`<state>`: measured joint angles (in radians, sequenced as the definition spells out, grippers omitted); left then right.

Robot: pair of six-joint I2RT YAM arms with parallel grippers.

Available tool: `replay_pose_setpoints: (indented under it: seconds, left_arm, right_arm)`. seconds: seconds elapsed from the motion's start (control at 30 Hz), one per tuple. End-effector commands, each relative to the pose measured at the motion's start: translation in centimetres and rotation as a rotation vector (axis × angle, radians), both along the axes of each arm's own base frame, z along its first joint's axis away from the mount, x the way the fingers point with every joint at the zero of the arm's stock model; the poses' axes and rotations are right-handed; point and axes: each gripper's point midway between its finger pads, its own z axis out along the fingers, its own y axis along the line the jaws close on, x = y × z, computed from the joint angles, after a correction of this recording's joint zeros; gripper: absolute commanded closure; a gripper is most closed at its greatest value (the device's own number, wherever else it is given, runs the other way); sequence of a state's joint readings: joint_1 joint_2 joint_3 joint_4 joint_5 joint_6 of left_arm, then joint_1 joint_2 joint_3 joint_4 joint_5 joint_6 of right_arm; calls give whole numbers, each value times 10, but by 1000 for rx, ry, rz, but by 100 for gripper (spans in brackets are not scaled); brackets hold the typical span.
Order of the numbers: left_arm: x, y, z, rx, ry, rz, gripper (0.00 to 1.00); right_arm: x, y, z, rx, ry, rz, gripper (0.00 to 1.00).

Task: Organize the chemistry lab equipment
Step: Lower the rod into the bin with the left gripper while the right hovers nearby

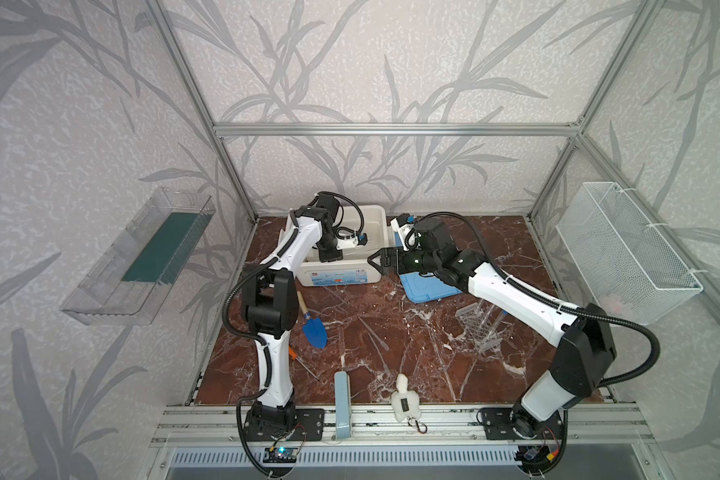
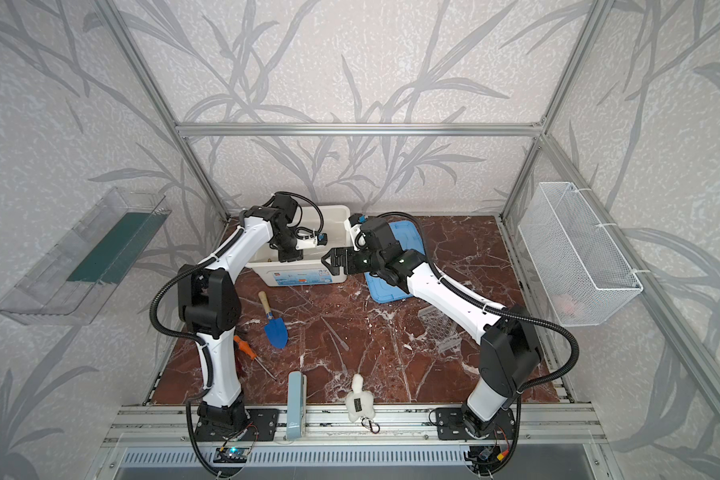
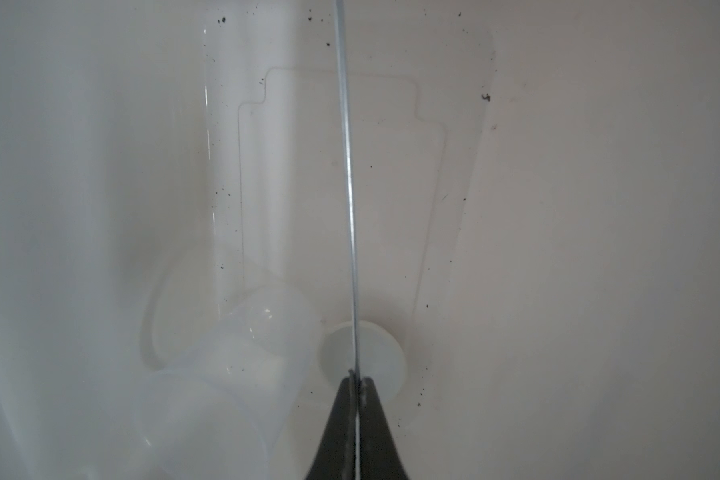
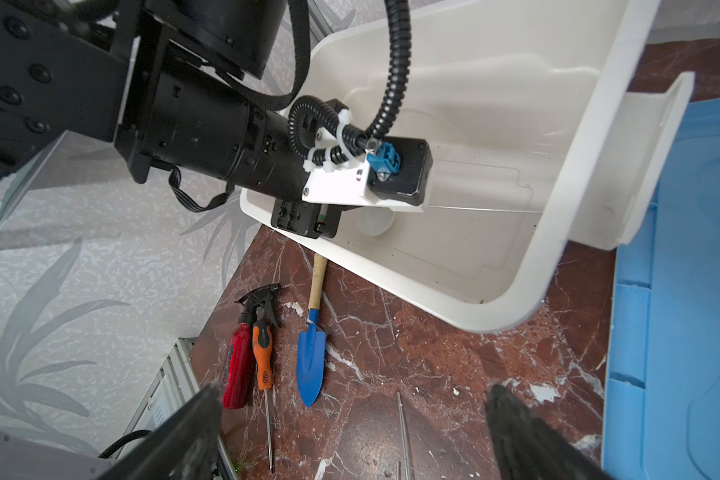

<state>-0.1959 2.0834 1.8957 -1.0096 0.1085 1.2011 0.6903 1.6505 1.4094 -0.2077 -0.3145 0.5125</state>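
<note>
One rack (image 1: pixel 473 323) — one trowel (image 4: pixel 310 365), one screwdriver (image 4: pixel 263 353)

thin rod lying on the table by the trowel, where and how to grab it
Probably the rod near its middle, from straight above, closing across its width: it lies flat on the table and is thin, so a side approach finds nothing to pinch.

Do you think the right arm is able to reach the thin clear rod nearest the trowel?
Probably yes: the right tool is open, and the rod lies uncovered on bare table.
</note>
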Motion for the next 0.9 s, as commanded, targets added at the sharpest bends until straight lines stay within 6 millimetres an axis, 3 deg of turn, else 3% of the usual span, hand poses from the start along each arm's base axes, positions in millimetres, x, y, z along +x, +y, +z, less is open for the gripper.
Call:
replay_pose_setpoints:
  seconds: [0.0, 0.4, 0.57, 0.7, 0.87]
  left_arm:
    - [-5, 10, -62, 66, 124, 8, 93]
    - [6, 16, -78, 106, 82, 42, 85]
    - [7, 17, -74, 104, 73, 42, 84]
    - [12, 16, -61, 95, 44, 50, 84]
    - [28, 21, -23, 105, -78, 94, 69]
  right_arm:
    - [-2, -3, 13, 14, -30, -5, 3]
    - [-4, -8, 4, 3, -22, -19, 3]
    - [-3, -10, 2, -1, -19, -24, 3]
    - [-2, -9, 3, 3, -16, -23, 3]
    - [-5, -13, 11, 2, -32, -26, 3]
